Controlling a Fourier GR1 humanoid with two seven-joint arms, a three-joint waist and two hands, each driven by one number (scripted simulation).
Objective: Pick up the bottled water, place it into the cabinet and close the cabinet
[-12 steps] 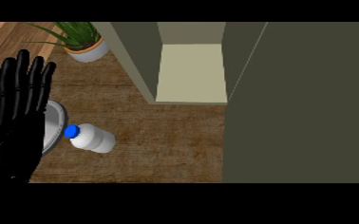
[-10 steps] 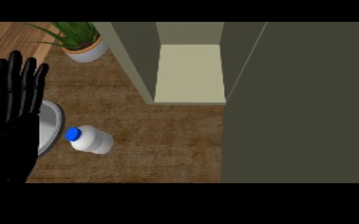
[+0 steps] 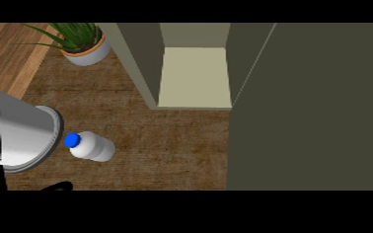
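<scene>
The bottled water (image 3: 93, 147) is a small white bottle with a blue cap, on the brown counter at the lower left, its cap end toward the left. The cabinet (image 3: 195, 76) stands open at the upper middle, showing a pale shelf with nothing on it. Its dark olive door (image 3: 302, 108) fills the right side. Of my left hand (image 3: 56, 186) only a black tip shows at the bottom left edge, below the bottle and apart from it. My right hand is out of sight.
A grey metal pot (image 3: 25, 133) sits at the left edge, almost touching the bottle's cap. A potted green plant (image 3: 82, 44) stands at the upper left beside the cabinet wall. Bare counter (image 3: 167, 148) lies between the bottle and the door.
My left hand has dropped down and left, from upright over the pot to almost out of view. The bottle, pot and cabinet have not moved.
</scene>
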